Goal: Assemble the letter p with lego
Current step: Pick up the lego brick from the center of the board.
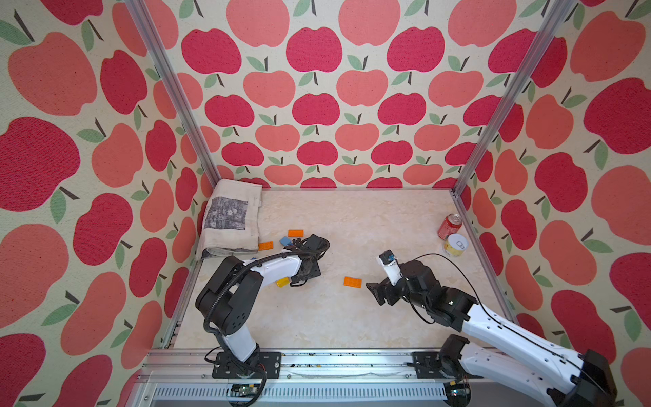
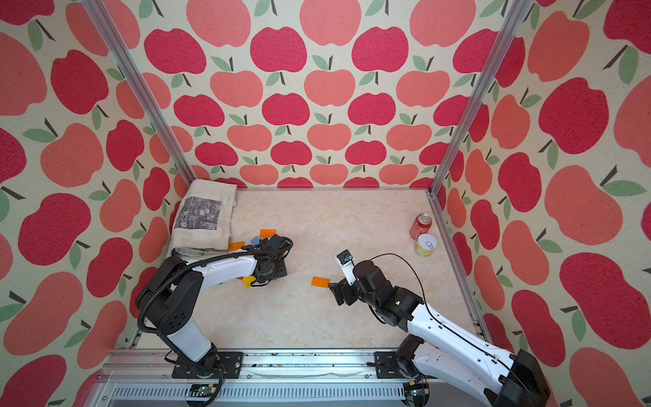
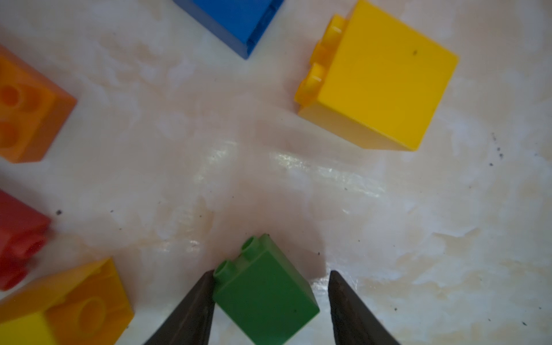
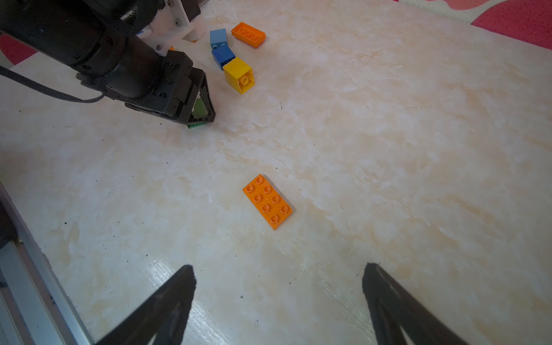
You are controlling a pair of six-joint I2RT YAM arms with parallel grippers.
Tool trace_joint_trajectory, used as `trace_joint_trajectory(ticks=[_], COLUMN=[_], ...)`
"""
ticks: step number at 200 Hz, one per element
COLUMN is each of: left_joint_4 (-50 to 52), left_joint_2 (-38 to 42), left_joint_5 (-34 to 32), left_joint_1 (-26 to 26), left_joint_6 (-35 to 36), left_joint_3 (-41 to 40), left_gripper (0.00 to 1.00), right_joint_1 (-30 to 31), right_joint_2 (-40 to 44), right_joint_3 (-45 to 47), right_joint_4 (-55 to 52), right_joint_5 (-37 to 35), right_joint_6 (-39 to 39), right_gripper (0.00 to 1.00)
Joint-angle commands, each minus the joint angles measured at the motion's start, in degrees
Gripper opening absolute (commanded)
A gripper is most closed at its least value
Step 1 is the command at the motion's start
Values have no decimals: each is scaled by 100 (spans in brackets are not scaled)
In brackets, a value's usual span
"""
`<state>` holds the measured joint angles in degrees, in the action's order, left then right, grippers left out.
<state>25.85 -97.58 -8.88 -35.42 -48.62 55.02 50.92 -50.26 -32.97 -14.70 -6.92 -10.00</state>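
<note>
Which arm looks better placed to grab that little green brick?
Left. The left gripper straddles the green brick with open jaws, ready to close. The right gripper hangs open by the orange plate, away from the cluster of bricks.

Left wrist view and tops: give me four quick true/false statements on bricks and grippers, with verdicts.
1. The green brick sits between the left gripper's fingers. True.
2. The right gripper holds the orange plate. False: it is open and empty; the plate lies flat on the table, studs up.
3. The yellow brick next to the blue brick lies on its side. True.
4. The red soda can is among the bricks. False: it stands apart at the table's right edge, beside a yellow tin.
</note>
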Motion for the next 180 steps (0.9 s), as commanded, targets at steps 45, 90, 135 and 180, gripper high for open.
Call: trace_joint_trajectory(ticks=[45, 90, 135, 180], left_joint_4=[-42, 127, 436, 170], left_joint_2=[-585, -449, -157, -335], left_joint_5=[-206, -385, -484, -245], left_joint_1=[19, -98, -282, -240], left_joint_6=[236, 405, 371, 371], left_joint_3=[350, 279, 163, 123], left_gripper=[43, 45, 55, 38], right_joint_1=[-29, -29, -29, -29], right_joint_2=[-133, -101, -146, -199], right_joint_3=[19, -34, -69, -121], right_joint_4=[81, 73, 117, 91], right_joint_5=[98, 25, -24, -55], right_joint_6=[-127, -262, -366, -425], right_gripper=[92, 92, 92, 92])
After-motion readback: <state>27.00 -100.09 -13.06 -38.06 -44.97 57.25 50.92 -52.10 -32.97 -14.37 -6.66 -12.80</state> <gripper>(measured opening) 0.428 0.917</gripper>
